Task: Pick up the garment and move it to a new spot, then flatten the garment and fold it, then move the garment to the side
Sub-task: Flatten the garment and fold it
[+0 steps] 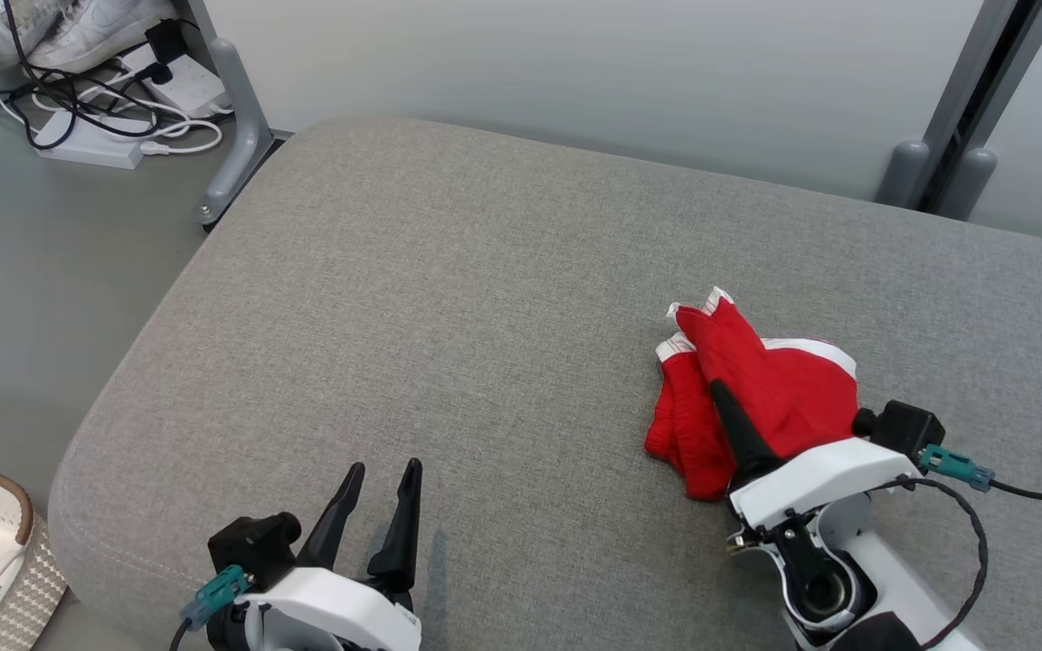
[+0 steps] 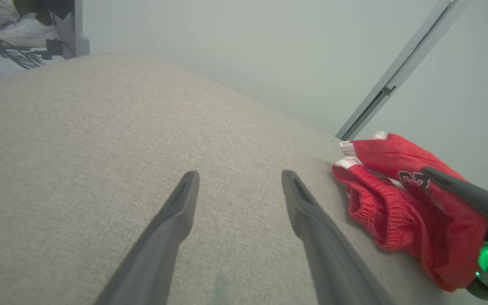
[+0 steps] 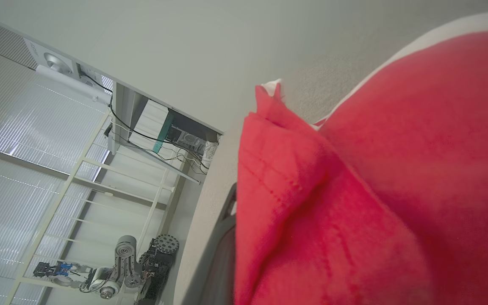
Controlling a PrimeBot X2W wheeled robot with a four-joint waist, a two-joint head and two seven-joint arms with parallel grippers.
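The right gripper (image 1: 724,402) is pinching shut on the red garment (image 1: 792,389), which is lying partly folded on the cushion (image 1: 485,298) at the right of the frame. The left gripper (image 1: 384,470) is hovering spread wide and empty at lower left. The folding is seemingly under way; setting aside is waiting.

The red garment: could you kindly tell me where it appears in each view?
Head view: red garment, right of centre, low.
Left wrist view: red garment at the right edge.
Right wrist view: red garment close up, right half.
Shared landmark: grey cushion beneath it.
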